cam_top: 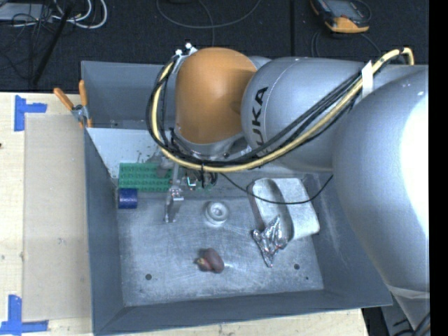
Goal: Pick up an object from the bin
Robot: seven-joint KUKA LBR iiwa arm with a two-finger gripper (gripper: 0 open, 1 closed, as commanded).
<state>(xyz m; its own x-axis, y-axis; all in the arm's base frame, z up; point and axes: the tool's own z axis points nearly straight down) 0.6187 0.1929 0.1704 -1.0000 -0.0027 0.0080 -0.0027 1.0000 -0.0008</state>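
Gripper (171, 207) hangs low over the bin (102, 250), left of centre, under the orange wrist cover (210, 93). Its tip is close above bare floor, and we cannot tell whether it stands apart or together. Nothing shows in its grasp. Nearest things are a green studded block (143, 177) against the bin's left sloping wall, just up-left of the tip, and a small blue cylinder (127, 199) touching or just beside the block's lower left corner. We judge both to be light, hard plastic. The block is stiff, best taken across its narrow sides, though the wall crowds one of them. The cylinder looks smooth and apt to roll or squirt out, so grip across its round body. To the right of the gripper lies a white round cap (215, 213), low and shallow, offering little to pinch. Further right a white flat piece (290, 203) sits with a crumpled silvery piece (271, 238) on its lower edge. A dark reddish lump (209, 262) lies alone near the front. The wrist's cables (210, 165) hang over the block, hiding part of it.
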